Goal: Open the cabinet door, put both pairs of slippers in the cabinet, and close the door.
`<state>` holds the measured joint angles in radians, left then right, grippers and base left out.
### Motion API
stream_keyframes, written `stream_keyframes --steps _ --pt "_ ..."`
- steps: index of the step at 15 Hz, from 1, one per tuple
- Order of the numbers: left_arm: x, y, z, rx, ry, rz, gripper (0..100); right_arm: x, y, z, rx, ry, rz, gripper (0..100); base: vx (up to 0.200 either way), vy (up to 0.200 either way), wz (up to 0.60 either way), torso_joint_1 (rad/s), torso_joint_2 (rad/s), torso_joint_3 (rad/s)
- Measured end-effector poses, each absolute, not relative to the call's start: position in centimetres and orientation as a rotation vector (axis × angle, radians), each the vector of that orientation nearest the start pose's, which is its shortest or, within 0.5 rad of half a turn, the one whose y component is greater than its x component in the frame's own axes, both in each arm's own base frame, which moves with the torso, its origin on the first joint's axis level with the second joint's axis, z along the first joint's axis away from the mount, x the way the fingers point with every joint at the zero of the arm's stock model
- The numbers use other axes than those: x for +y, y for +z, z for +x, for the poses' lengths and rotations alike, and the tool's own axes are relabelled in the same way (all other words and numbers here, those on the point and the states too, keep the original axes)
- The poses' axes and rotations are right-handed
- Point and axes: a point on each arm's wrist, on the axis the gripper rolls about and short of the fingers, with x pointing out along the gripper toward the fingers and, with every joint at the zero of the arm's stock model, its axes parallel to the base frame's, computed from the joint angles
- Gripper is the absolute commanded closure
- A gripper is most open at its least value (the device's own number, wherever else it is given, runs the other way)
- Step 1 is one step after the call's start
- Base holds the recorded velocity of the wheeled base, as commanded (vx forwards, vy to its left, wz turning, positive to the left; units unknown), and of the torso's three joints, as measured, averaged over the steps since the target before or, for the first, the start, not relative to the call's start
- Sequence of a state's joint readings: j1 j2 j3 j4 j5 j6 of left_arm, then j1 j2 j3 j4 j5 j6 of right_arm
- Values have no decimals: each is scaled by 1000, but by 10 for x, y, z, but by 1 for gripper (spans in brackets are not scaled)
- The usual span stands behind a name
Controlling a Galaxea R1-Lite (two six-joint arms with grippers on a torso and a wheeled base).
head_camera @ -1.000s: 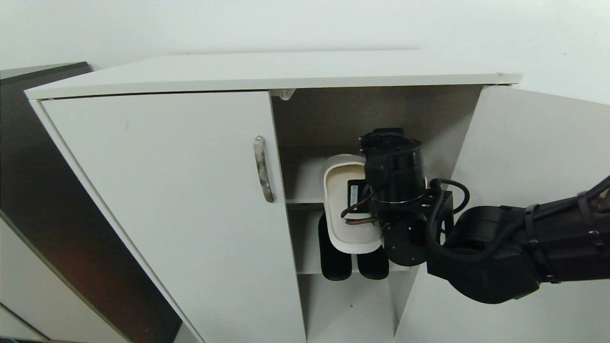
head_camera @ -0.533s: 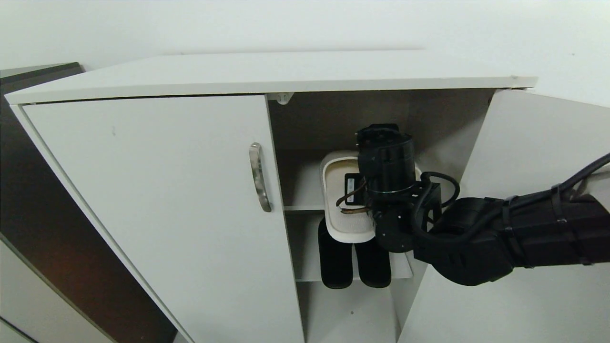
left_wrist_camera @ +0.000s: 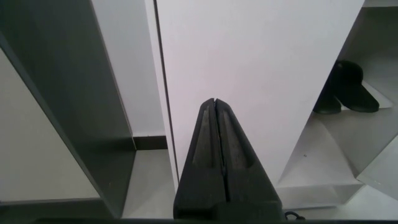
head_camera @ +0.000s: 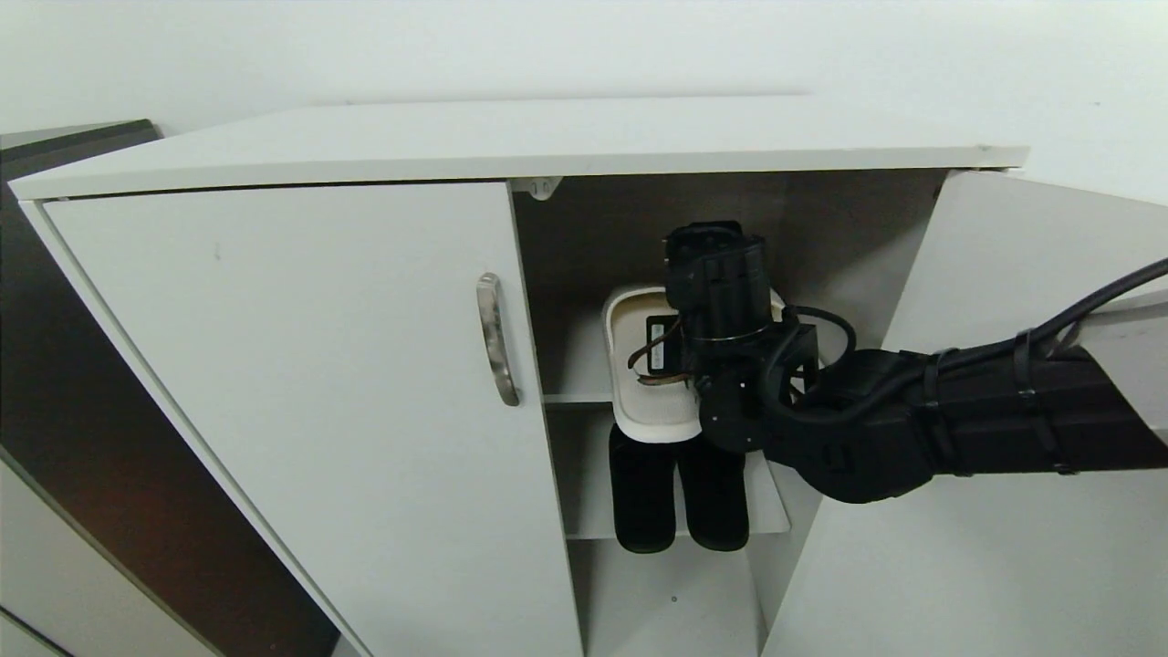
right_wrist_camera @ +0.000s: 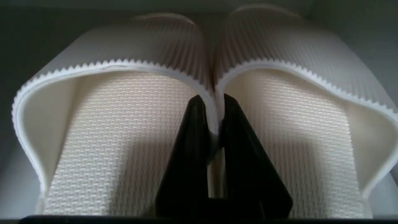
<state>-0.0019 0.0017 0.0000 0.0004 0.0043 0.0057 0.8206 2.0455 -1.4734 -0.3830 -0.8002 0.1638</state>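
Cabinet (head_camera: 511, 137): white, two doors, shelves inside.
Left door (head_camera: 301, 383): shut; metal handle (head_camera: 493, 339) upright near its inner edge.
Right door (head_camera: 985, 274): swung wide open, baring the cabinet's right half.
White slippers (right_wrist_camera: 124, 137): one pair, side by side, held inside the cabinet's open half level with the upper shelf (head_camera: 575, 365); whether they rest on it cannot be told.
Right hand (right_wrist_camera: 212, 112): inside the cabinet, fingers clamped on the adjoining inner edges of the two white slippers.
Black slippers (head_camera: 675, 493): one pair, on the cabinet's lower shelf (head_camera: 584, 511), ends jutting past its front edge, directly below the white pair.
Left hand (left_wrist_camera: 214, 106): in front of the cabinet's left door, fingers pressed together, nothing between them.
Dark furniture (head_camera: 91, 365): left of the cabinet, with a gap between them.
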Motion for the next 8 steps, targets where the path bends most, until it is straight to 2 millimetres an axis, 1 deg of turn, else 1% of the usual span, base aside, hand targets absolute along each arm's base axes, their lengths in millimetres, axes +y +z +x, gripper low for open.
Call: stream_keyframes --steps 4,8 --pt "0 75 -23 2 2 6 100 297 224 314 121 6 42 100 0 0 0 0 0 0" --pt "0 75 -23 3 2 6 100 297 219 326 121 -5 44 100 0 0 0 0 0 0"
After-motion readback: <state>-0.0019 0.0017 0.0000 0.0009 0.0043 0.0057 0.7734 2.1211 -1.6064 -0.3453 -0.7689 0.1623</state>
